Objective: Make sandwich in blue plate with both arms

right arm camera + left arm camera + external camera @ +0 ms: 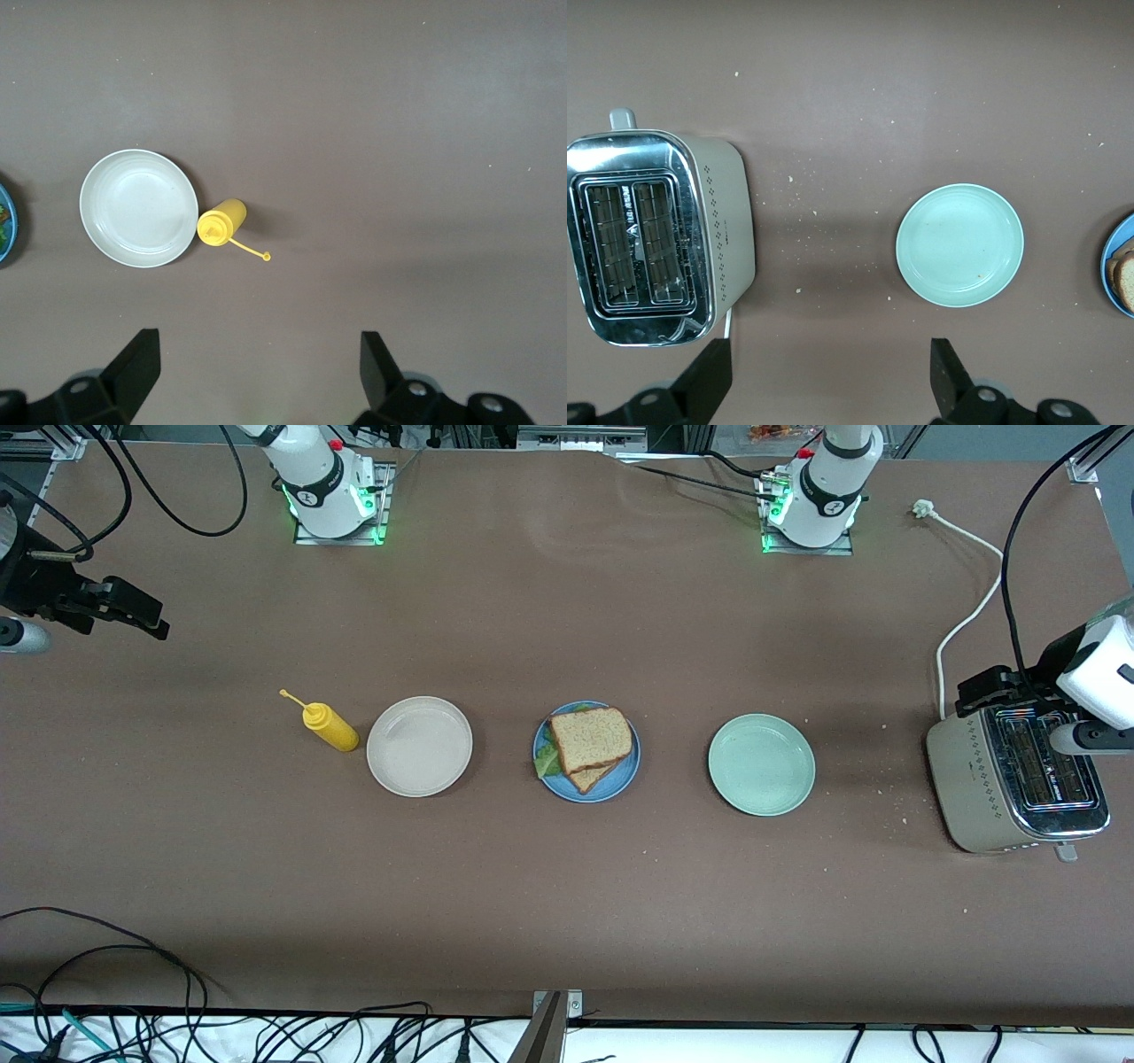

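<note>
The sandwich (592, 739) lies on the blue plate (626, 772) in the middle of the table: a brown bread slice on top, a second slice's corner showing below it, and green lettuce (547, 762) sticking out at the side. My left gripper (830, 372) hangs open and empty over the table by the toaster (1010, 779), at the left arm's end. My right gripper (260, 372) also hangs open and empty, over bare table at the right arm's end. In the front view the left gripper (992, 689) and the right gripper (142, 613) are both well away from the plate.
A beige plate (419, 746) and a yellow squeeze bottle (330, 726) lie toward the right arm's end. A pale green plate (761, 764) lies between the blue plate and the toaster, with crumbs around it. The toaster's white cord (961, 620) runs toward the left arm's base.
</note>
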